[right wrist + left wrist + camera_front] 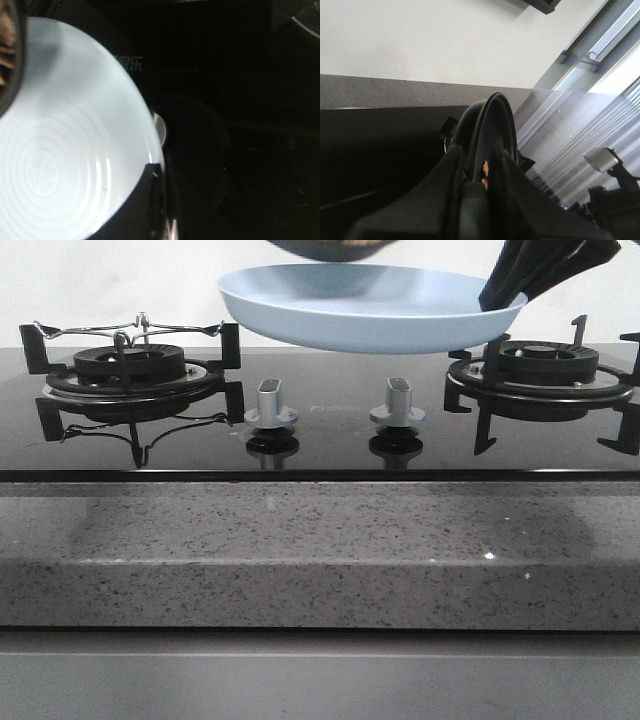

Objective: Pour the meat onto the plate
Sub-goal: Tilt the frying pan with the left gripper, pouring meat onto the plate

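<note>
Right jaws: closed on the rim of the plate (pixel 372 308); the right gripper (pixel 159 210) shows one dark finger (pixel 150 200) lying over the plate's edge, the other is hidden under it
Left jaws: closed on the handle of the pan (pixel 490 135); the left gripper (pixel 472 200) has a dark finger (pixel 452 180) on either side of the pan's handle
Plate: pale blue, held in the air above the hob (pixel 320 430), over the gap between the two burners, tilted a little, its right edge in the right gripper (pixel 545 265)
Plate inside: bare and glossy in the right wrist view (pixel 65 150), faint rings showing
Meat: brown bits (pixel 6 35) still in the pan at the plate's far edge; small orange scraps (pixel 485 167) sit by the left fingers
Pan: black, tipped on edge, just above the plate's far rim (pixel 330 250)
Knobs: two silver ones (pixel 271 405) below the plate
Burners: left (pixel 135 365), right (pixel 545 365)
Counter: grey speckled stone (pixel 320 550)
</note>
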`<state>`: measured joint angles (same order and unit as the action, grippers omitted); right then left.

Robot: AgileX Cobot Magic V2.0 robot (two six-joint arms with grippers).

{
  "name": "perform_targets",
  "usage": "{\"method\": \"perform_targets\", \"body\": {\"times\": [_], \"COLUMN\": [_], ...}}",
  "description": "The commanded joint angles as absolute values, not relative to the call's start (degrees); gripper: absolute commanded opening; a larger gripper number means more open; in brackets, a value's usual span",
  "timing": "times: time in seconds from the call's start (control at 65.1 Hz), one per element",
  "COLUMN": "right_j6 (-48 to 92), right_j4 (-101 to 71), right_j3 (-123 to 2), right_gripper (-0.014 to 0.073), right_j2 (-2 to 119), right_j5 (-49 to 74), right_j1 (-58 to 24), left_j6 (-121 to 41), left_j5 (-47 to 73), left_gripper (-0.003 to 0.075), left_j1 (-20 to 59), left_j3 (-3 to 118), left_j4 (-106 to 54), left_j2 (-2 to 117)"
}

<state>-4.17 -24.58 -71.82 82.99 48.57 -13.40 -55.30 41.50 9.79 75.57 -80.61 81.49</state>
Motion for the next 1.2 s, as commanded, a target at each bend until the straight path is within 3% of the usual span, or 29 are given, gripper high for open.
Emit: {"method": "perform_targets", "body": {"times": [0.0,0.692,1.183], "right_j6": [-4.0,-4.0,-4.0], "right_j4": [-26.6,-26.6,-26.6], "right_j3": [-73.3,-73.3,-73.3], "right_gripper": [-0.0069,-0.0069,-0.0069], "right_j2": [80.8,80.8,80.8], "right_j5": [45.9,45.9,45.9], "right_j1": [-13.1,-13.1,-13.1], "left_j6": [-59.0,-82.6,-95.8], "left_j5": [39.0,34.5,35.1], "left_gripper": [-0.002,-0.002,-0.002], "left_j1": [11.7,22.8,23.1], "left_j3": [77.3,77.3,77.3], "left_j4": [-83.3,-76.4,-75.2], "left_j2": [77.5,72.8,72.8]}}
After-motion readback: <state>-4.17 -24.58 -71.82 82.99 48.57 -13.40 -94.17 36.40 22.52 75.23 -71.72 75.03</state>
